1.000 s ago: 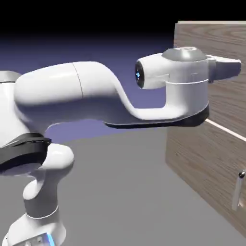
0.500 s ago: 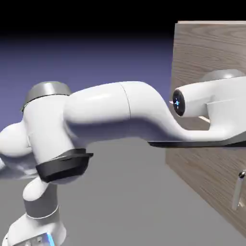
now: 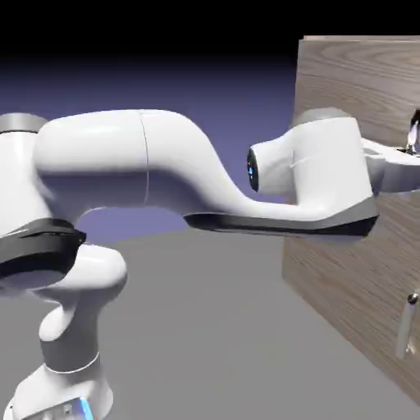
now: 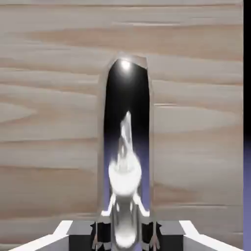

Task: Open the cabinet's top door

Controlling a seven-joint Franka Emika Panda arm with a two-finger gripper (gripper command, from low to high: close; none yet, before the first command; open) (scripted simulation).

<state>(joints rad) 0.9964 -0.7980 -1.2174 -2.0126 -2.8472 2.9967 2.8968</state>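
Note:
The cabinet [image 3: 328,262] of light wood grain stands at the exterior view's right. Its top door [image 3: 353,78] looks slightly open, swung out from the front. My gripper [image 3: 408,156] reaches the door at the picture's right edge, where a bit of the silver bar handle [image 3: 414,131] shows. In the hand view the shiny handle [image 4: 126,147] runs up the middle against the wood of the top door [image 4: 49,122]. My gripper [image 4: 125,235] is shut on the handle, with one grey fingertip [image 4: 100,233] pressed against each side.
The lower panel carries its own silver handle [image 3: 406,328] near the bottom right. My white arm [image 3: 164,172] spans the picture from the left. Grey table [image 3: 205,328] lies beneath it.
The hand has moved right, up to the door's handle. The jaws have gone from wide open to shut on the bar. The elbow dipped and rose again.

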